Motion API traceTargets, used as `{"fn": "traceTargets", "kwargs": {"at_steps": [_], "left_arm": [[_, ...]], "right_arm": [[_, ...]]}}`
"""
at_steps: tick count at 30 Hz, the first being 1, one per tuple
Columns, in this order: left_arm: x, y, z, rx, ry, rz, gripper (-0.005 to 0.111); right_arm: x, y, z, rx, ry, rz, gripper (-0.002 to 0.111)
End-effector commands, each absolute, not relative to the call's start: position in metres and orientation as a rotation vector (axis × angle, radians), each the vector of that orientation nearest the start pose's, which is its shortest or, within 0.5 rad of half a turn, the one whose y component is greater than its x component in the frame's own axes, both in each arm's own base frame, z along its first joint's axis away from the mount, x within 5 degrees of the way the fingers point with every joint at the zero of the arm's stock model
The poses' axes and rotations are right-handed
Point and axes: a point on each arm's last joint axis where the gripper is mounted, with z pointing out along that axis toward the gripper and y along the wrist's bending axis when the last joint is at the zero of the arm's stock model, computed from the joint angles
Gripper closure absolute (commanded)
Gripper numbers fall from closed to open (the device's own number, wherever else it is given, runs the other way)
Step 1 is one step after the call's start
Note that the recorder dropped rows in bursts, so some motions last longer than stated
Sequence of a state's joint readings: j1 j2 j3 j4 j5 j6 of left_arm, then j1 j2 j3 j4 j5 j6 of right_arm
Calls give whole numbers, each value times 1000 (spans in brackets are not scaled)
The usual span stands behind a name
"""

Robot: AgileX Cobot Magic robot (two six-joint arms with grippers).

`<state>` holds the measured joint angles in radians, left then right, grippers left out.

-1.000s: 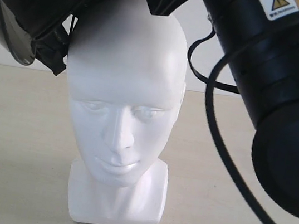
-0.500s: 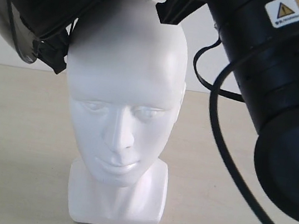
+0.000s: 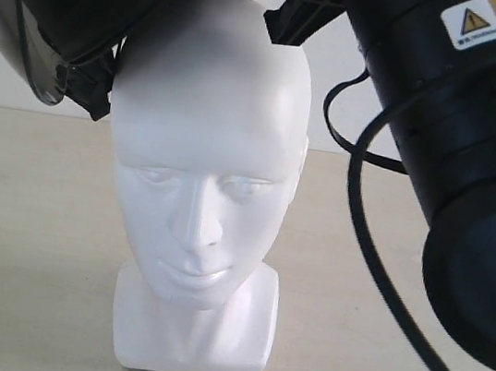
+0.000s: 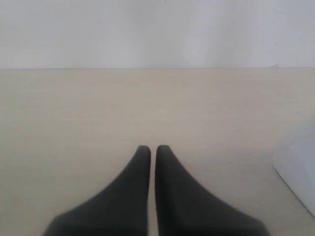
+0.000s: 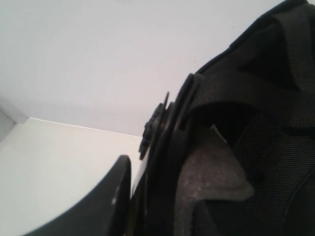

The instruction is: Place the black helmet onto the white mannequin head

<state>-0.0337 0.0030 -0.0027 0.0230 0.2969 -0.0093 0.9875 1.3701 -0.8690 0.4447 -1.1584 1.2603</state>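
The white mannequin head [image 3: 199, 188] stands upright on the table, facing the exterior camera. The black helmet [image 3: 74, 6] hangs tilted above its upper left side, its smoky visor [image 3: 8, 42] lowest, its rim close to the crown. My right gripper [image 3: 288, 10] is shut on the helmet rim just above the crown. In the right wrist view one finger [image 5: 106, 199] presses the outside of the helmet's shell [image 5: 167, 162], with padded lining [image 5: 211, 182] and straps [image 5: 256, 88] beyond. My left gripper [image 4: 149, 150] is shut and empty, low over the table.
The right arm [image 3: 460, 143] and its black cable [image 3: 356, 211] fill the upper right of the exterior view. A corner of the mannequin's white base [image 4: 298, 167] shows beside the left gripper. A white wall backs the beige tabletop [image 3: 23, 255].
The helmet and right gripper have shifted slightly right over the head's crown. The mannequin head and left gripper have not moved.
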Motion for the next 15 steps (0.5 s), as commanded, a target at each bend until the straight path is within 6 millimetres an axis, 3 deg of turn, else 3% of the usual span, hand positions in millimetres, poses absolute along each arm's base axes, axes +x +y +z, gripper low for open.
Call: {"fn": "traceTargets", "kwargs": {"at_steps": [1,15], "left_arm": [[54,-1,186,32,1780,-11,102],[54,-1,186,32,1780,-11,102]], "right_arm": [[181,203,388,683,820,2012,109],[182,203,388,675,824,1993,109]]}}
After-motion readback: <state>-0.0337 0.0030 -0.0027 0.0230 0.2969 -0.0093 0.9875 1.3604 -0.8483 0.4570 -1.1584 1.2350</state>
